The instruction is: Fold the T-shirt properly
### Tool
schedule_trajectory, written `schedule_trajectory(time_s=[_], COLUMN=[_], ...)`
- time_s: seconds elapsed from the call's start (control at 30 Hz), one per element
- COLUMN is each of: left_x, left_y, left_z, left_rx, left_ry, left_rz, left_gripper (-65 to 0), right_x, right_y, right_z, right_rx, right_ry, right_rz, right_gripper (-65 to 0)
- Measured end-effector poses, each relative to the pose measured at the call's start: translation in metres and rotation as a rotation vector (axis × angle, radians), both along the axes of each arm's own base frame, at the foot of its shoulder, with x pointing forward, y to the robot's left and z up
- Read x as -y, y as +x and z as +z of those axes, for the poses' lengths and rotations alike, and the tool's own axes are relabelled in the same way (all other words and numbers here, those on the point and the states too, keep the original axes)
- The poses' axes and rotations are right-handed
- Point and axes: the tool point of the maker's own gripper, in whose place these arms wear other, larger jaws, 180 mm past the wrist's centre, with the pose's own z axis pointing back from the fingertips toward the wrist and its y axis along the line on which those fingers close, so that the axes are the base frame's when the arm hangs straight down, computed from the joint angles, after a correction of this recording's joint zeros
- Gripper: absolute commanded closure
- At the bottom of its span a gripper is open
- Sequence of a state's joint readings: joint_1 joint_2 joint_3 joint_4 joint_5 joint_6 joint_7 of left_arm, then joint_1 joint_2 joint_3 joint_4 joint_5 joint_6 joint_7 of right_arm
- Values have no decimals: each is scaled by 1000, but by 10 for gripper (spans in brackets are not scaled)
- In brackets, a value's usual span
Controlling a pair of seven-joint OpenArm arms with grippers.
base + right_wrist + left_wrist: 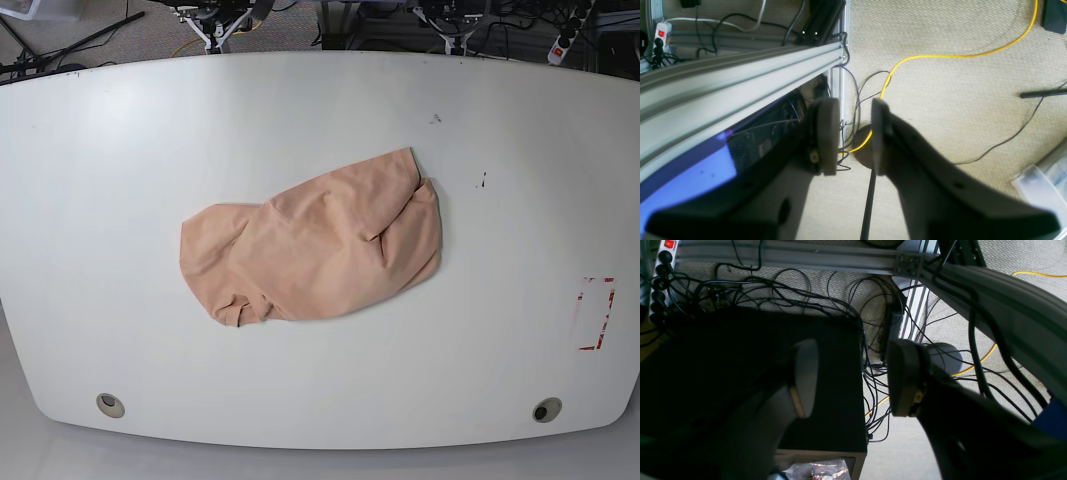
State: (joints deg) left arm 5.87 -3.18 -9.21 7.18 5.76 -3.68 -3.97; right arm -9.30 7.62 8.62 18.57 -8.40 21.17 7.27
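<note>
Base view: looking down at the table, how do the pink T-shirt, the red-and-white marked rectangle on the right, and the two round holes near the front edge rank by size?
1. T-shirt, largest by far.
2. Marked rectangle.
3. The two holes, which look about alike, so no ranking between them.

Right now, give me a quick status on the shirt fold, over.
Left gripper open, empty, off the table. Right gripper open, empty. T-shirt crumpled mid-table, unfolded. Nothing in the way.

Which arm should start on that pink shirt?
Right, barely: the T-shirt lies slightly toward its side of the table. Left end effector and right end effector both hang open beyond it.
</note>
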Motion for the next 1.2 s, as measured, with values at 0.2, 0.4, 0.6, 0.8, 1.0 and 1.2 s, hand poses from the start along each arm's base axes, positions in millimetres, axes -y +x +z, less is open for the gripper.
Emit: schedule_trajectory(time_s=[0.2, 0.4, 0.6, 0.8, 1.0, 1.2], left_x=[-1, -4, -3, -6, -10, -18], left_y=[-4, -5, -11, -25, -38, -36], left_z=[0, 0, 0, 4, 10, 21], left_rx=[-8, -10, -17, 38, 55, 125], left_ry=[1, 5, 5, 18, 31, 53], left_rz=[-1, -1, -1, -8, -19, -39], left_gripper=[-310, -310, -310, -310, -307, -307], right_x=[-7, -12, -8, -8, -4, -15], right_y=[2, 6, 4, -2, -20, -29], right_z=[0, 0, 0, 0, 7, 20], right_rx=[2, 11, 7, 0, 21, 68], right_ry=[8, 18, 10, 10, 0, 5], right_rz=[1, 1, 1, -3, 1, 20], right_gripper=[-159, -157, -154, -152, -152, -152])
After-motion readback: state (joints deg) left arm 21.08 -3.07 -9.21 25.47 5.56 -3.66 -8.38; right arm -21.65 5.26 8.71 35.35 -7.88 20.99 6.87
